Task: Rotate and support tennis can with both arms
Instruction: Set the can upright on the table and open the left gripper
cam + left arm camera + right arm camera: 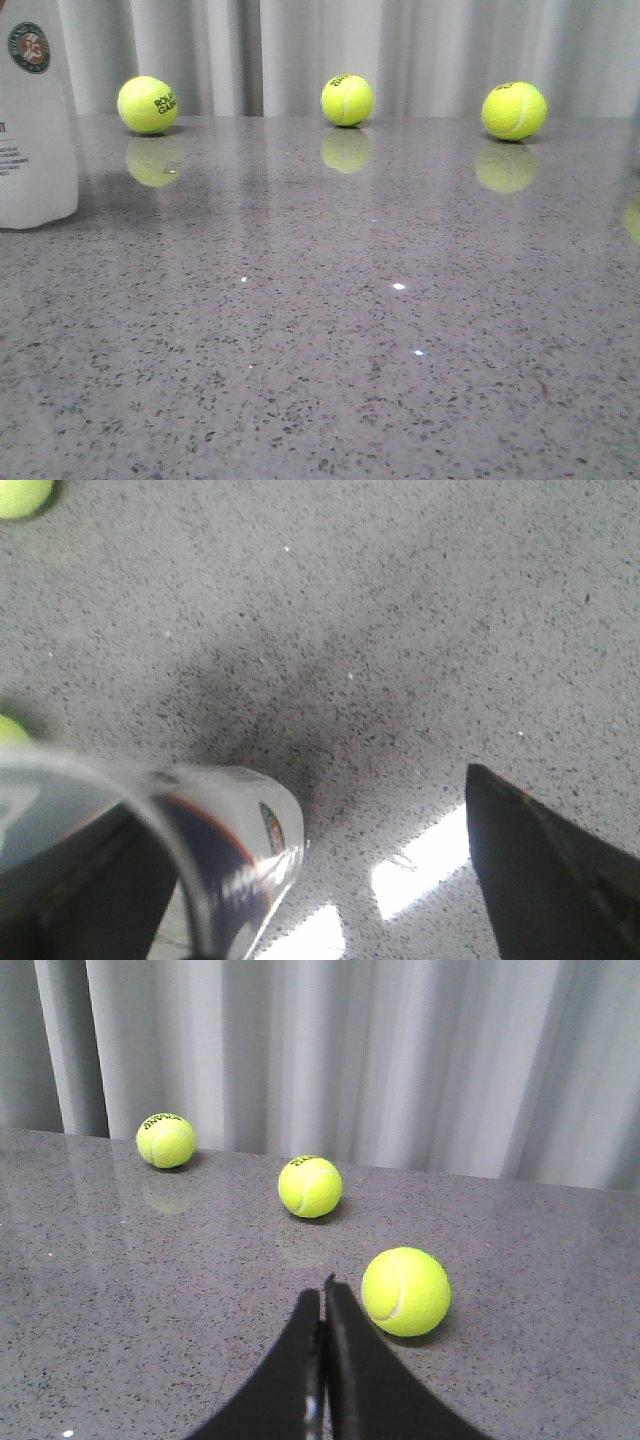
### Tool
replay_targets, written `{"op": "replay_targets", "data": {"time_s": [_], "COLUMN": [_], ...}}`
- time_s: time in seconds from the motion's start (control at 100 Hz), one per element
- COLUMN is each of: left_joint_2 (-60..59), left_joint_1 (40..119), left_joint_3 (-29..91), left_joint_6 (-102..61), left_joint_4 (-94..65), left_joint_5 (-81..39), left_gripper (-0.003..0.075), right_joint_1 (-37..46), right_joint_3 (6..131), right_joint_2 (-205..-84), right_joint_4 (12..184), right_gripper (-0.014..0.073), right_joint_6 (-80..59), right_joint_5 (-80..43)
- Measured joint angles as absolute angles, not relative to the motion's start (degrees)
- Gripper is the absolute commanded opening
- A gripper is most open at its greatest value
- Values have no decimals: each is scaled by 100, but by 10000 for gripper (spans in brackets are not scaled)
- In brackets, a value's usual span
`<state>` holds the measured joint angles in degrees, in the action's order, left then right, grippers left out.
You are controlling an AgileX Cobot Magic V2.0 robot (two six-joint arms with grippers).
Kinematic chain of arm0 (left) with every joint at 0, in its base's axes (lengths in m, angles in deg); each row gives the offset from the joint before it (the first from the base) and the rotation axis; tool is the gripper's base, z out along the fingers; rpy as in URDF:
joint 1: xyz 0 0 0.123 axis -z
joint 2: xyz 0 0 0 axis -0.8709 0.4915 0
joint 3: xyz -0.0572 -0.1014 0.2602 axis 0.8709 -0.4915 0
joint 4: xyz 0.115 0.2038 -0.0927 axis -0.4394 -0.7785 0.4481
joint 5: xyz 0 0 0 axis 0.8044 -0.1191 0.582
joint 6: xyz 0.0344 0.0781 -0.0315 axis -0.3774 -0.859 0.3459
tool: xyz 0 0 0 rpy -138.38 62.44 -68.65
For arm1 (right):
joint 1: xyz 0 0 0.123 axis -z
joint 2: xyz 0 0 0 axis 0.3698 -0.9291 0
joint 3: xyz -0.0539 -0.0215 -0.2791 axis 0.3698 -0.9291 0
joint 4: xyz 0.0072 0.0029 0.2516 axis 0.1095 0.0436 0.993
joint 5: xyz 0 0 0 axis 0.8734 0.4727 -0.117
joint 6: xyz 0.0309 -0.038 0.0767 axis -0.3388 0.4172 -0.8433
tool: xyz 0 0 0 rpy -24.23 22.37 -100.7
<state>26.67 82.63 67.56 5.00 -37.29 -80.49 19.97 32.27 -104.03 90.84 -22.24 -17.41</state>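
Note:
The tennis can (32, 115) stands upright at the far left edge of the front view, white label and round green-red badge showing, top cut off. In the left wrist view I look down along the can (235, 850), with its navy label, orange stripe and badge. My left gripper (300, 815) is open around it: the can lies against one dark finger (70, 900), and a wide gap separates it from the other finger (550, 870). My right gripper (322, 1295) is shut and empty, well above the table, away from the can. Neither gripper shows in the front view.
Three yellow-green tennis balls sit along the back of the grey speckled table (330, 330): left (147, 104), middle (347, 99), right (514, 110). One ball (405, 1291) lies beyond and well below my right fingertips. A grey curtain hangs behind the table.

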Motion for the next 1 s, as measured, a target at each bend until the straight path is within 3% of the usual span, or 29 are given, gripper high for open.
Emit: {"op": "replay_targets", "data": {"time_s": [0.51, 0.77, 1.0], "left_joint_2": [2487, 1404, 232], "left_joint_1": [8263, 8263, 8263], "left_joint_3": [7015, 6892, 5733], "left_joint_6": [525, 840, 1176], "left_joint_4": [-3896, -3918, -4140], "left_joint_5": [-8059, -7967, -7174], "left_gripper": [554, 554, 554], "right_joint_1": [1997, 1997, 1997], "right_joint_3": [3227, 3227, 3227], "right_joint_2": [-10403, -10403, -10403], "right_joint_4": [9084, 9084, 9084], "right_gripper": [-70, -70, -70], "right_joint_6": [-2224, -2224, -2224], "right_joint_5": [-1741, -1741, -1741]}}
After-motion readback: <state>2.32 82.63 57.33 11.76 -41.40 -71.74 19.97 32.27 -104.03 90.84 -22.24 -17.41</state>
